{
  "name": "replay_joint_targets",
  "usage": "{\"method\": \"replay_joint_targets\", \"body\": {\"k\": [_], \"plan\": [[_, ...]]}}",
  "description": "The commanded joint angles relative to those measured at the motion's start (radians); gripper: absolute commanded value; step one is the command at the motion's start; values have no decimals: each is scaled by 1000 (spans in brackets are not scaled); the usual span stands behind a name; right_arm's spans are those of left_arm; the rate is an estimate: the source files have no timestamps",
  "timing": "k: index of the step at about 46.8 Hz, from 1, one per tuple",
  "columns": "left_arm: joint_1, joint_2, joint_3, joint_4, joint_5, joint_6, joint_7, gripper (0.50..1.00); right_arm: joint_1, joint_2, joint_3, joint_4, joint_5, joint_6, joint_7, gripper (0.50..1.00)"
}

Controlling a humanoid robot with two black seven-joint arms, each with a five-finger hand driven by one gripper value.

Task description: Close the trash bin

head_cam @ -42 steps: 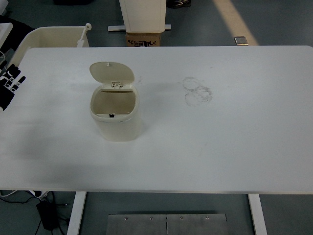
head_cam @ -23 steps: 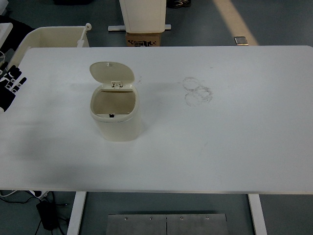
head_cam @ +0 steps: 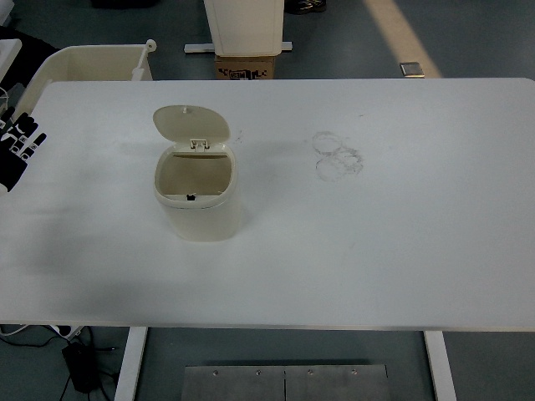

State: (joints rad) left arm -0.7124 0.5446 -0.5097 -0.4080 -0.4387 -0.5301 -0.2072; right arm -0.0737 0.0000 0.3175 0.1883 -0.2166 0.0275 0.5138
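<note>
A small cream trash bin [head_cam: 199,205] stands on the white table [head_cam: 376,234], left of centre. Its round lid [head_cam: 191,124] is tipped up and back on its hinge, so the empty inside shows. My left hand [head_cam: 18,149] sits at the table's far left edge, well to the left of the bin, fingers stretched out and holding nothing. My right arm does not show in the head view.
Faint ring-shaped marks [head_cam: 337,154] lie on the table right of the bin. Beyond the far edge stand a cream tub [head_cam: 92,63] at the left and a white container on a cardboard box [head_cam: 245,38].
My left hand is still at the left edge. The bin and its lid have not moved.
</note>
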Motion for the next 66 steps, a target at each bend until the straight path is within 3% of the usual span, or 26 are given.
{"method": "replay_joint_targets", "body": {"k": [1,66], "plan": [[1,1,-1,-2,0,-1,0,1000,0,0,0,0,0,0,0,991],[-2,14,-3,-5,0,4,8,1000,2,0,-2,0,0,0,0,991]]}}
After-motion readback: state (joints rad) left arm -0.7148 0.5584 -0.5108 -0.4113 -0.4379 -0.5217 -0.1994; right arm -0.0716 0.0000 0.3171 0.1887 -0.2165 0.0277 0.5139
